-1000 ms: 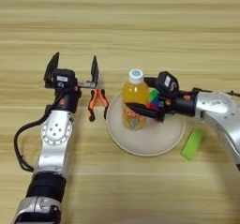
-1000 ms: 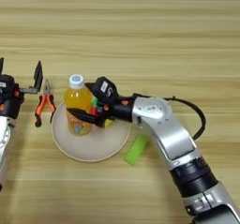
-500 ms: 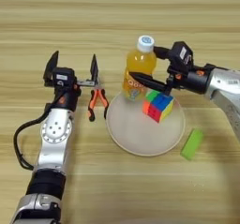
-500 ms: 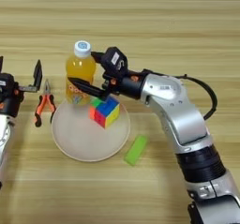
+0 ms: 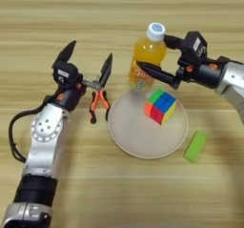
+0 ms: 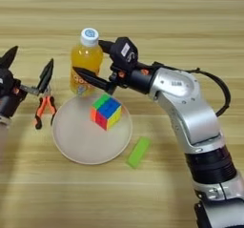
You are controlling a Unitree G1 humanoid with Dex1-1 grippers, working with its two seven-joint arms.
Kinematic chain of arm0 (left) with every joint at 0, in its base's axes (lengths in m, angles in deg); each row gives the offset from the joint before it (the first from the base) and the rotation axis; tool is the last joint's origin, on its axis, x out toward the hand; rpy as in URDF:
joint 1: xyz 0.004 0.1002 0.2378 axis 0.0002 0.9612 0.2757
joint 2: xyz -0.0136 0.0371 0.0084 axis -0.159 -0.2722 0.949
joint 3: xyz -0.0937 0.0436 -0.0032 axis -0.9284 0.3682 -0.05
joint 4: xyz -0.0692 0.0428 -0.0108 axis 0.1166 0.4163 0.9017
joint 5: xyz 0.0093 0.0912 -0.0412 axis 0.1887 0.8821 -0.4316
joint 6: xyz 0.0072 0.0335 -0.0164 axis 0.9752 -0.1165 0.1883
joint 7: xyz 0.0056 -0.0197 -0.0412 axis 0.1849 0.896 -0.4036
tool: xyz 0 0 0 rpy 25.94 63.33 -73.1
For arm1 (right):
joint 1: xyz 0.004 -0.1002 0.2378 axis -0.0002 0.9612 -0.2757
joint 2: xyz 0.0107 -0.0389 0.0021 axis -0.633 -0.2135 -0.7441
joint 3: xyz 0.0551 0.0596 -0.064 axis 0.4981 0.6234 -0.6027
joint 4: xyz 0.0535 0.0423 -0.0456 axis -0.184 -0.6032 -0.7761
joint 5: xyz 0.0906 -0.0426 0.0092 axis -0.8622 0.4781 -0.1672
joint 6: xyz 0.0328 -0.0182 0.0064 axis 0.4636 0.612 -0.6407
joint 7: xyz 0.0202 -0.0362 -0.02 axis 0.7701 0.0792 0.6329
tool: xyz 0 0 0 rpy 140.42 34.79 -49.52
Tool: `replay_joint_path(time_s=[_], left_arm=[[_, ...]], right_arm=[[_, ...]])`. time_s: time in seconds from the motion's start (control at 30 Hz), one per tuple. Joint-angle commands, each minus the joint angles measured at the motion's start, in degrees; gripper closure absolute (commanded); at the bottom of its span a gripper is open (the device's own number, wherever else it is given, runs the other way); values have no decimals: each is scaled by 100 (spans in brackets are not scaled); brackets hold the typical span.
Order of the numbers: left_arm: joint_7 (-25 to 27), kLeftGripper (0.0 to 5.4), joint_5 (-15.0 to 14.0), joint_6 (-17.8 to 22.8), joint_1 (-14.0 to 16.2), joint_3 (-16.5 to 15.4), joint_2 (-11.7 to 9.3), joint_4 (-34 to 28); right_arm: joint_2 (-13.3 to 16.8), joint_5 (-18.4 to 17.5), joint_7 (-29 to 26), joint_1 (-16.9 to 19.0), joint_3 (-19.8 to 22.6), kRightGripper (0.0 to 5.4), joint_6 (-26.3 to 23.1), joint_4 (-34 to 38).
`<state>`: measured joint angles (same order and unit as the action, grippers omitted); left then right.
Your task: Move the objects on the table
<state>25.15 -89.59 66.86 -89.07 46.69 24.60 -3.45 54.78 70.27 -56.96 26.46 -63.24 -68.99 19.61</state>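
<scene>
The orange-juice bottle with its white cap is held upright in the air over the far rim of the plate. My right gripper reaches in from the right and is shut on the bottle, one black finger across its front and the other at its far shoulder. On the plate the multicoloured puzzle cube lies free. The light-green block lies flat on the table to the right of the plate. At the left, my left gripper stands open, holding nothing.
The round white plate sits at the table's centre. Orange-handled pliers lie just left of the plate, below the left gripper's fingers. The right forearm stretches along the right side.
My right gripper has lifted the bottle off the plate and carried it back over the far rim. The cube now shows uncovered. The left arm has risen and turned a little.
</scene>
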Motion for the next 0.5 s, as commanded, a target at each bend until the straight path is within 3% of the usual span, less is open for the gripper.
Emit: replay_joint_path(time_s=[0.03,0.17,0.4,0.5], left_arm=[[537,0,-330,423,210,69,-334,-611],[1169,0,-793,895,415,90,-676,-1115],[1880,0,-1135,1426,517,43,-1194,-1659],[2111,0,-1116,1513,574,98,-1344,-1809]], right_arm=[[64,-102,69,-115,105,183,-26,211],[87,-114,102,-93,95,183,-46,264],[101,-116,123,-57,79,183,-47,319],[105,-123,124,-48,76,183,-61,354]])
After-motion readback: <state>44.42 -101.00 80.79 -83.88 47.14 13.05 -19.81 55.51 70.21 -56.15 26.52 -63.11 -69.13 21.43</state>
